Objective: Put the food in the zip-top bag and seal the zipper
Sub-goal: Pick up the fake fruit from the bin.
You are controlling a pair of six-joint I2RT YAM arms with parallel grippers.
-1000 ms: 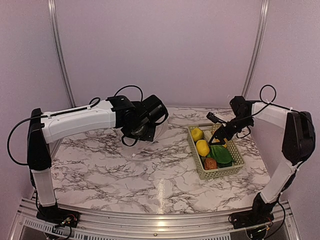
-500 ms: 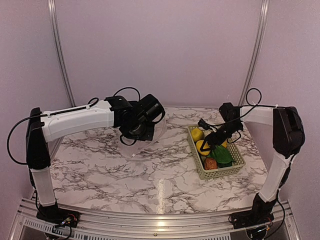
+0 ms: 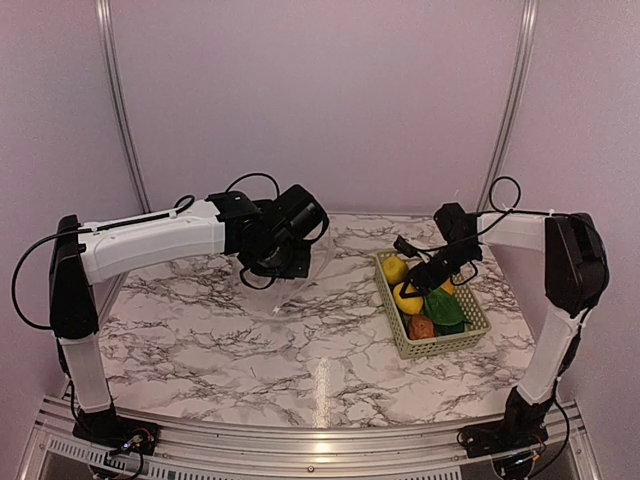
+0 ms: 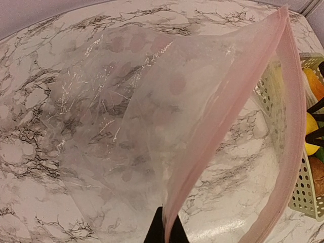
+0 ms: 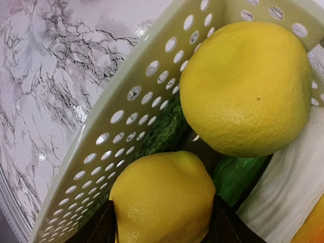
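Note:
My left gripper [image 3: 277, 262] is shut on the zip-top bag [image 3: 290, 285] and holds it above the table's middle. In the left wrist view the gripper [image 4: 167, 229] pinches the pinkish zipper [image 4: 228, 111], and the clear bag [image 4: 126, 116] hangs open below it. My right gripper [image 3: 408, 293] is down in the pale green basket [image 3: 440, 346]. Its dark fingers [image 5: 104, 225] press both sides of a yellow fruit [image 5: 162, 202]. A second yellow fruit [image 5: 248, 86], the green-white vegetable [image 5: 238, 172] and an orange piece [image 5: 315, 229] lie beside it. The brown lump [image 3: 421, 326] shows in the top view.
The basket wall [image 5: 126, 116] stands close to the left of my right gripper. The basket also shows at the right edge of the left wrist view [image 4: 304, 197]. The marble table [image 3: 300, 360] is bordered by a metal rail in front and purple walls behind.
My right gripper has moved left and down into the basket and closed round the yellow fruit. My left gripper has tilted a little with the bag.

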